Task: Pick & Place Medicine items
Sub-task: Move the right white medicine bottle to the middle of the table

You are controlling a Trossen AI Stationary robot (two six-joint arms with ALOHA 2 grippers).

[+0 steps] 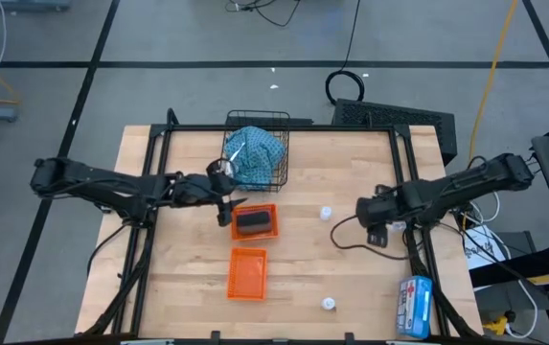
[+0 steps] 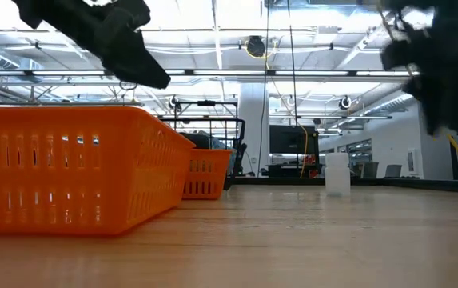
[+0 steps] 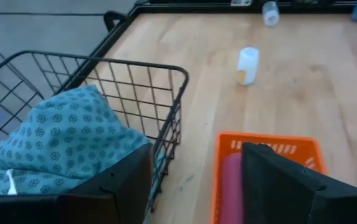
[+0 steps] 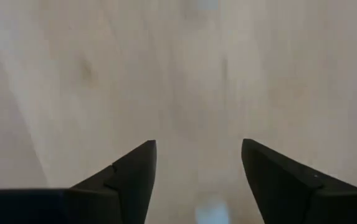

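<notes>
While the left gripper (image 1: 224,199) is held spread and empty between the wire basket (image 1: 279,144) and the orange tray (image 1: 272,208), no item is being carried. The blue pouch (image 1: 253,156) lies in the wire basket, and a dark oblong (image 1: 252,222) and a pink one (image 3: 229,186) in the tray. The right gripper (image 4: 197,165) is spread and empty over bare surface (image 1: 351,278). Three white vials (image 1: 327,213) (image 1: 329,304) remain loose. A descent onto the nearest vial is probably called for next.

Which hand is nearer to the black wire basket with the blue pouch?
Left. The left hand is just beside the wire basket, at its front corner; the right hand is far away, across the table.
</notes>
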